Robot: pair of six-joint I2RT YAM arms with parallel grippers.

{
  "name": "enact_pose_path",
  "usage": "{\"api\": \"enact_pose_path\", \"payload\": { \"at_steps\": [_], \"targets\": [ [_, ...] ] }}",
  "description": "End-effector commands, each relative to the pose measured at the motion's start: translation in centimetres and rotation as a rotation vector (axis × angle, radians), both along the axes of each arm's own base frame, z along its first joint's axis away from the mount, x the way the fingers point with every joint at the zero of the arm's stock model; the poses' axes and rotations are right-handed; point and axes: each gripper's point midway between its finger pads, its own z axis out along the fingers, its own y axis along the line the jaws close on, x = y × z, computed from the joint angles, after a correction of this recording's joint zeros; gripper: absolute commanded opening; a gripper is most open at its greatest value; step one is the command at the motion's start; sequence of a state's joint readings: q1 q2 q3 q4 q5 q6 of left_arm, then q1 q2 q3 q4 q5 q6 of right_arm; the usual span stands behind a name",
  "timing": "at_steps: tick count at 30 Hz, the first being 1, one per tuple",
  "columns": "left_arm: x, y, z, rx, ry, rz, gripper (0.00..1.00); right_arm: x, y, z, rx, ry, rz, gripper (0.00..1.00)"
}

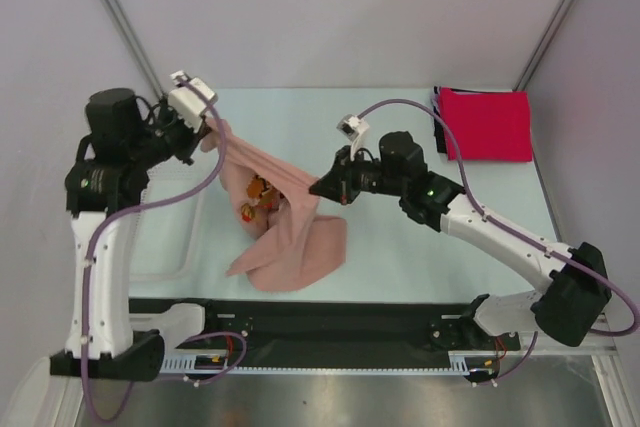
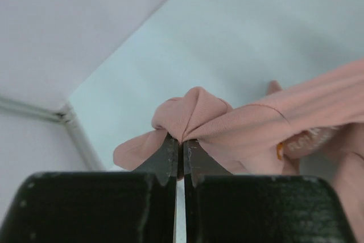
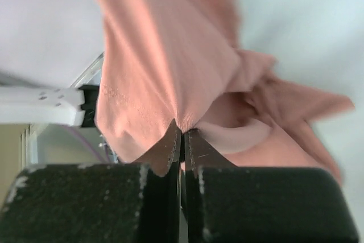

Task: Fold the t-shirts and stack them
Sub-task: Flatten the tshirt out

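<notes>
A pale blue-green table sits inside white walls, with the two arm bases at its near edge. The dusty-pink t-shirt hangs between the two arms left of the table's middle. Its upper edge stretches as a slanting band from far left down to the centre, and its lower part bunches in a heap on the table towards the near side. A small orange and red print shows on the sagging cloth below the band.

The left gripper is raised at the far left, its fingers pressed together on a puckered fold of the pink cloth, as its wrist view shows. The right gripper is near the table's centre, and its fingers likewise pinch a gathered edge of the same shirt.

A folded bright red t-shirt lies flat at the far right corner, well apart from both grippers. A dark edge shows along its left side.
</notes>
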State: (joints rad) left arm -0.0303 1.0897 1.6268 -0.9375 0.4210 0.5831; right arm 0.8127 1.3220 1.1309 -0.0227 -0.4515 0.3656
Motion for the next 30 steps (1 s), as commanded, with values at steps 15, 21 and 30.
{"api": "enact_pose_path", "payload": {
  "at_steps": [15, 21, 30],
  "targets": [
    [12.0, -28.6, -9.7, -0.038, 0.225, -0.472, 0.00, 4.5, -19.1, -18.6, -0.194, 0.605, -0.712, 0.00],
    [6.5, -40.4, -15.2, 0.030, 0.271, -0.735, 0.04, -0.2, -24.4, -21.5, -0.200, 0.726, -0.999, 0.29],
    [-1.1, -41.7, -13.3, -0.073, 0.419, -0.928, 0.88, 0.1, -34.5, -11.4, -0.014, 0.442, -1.393, 0.85]
  ]
}}
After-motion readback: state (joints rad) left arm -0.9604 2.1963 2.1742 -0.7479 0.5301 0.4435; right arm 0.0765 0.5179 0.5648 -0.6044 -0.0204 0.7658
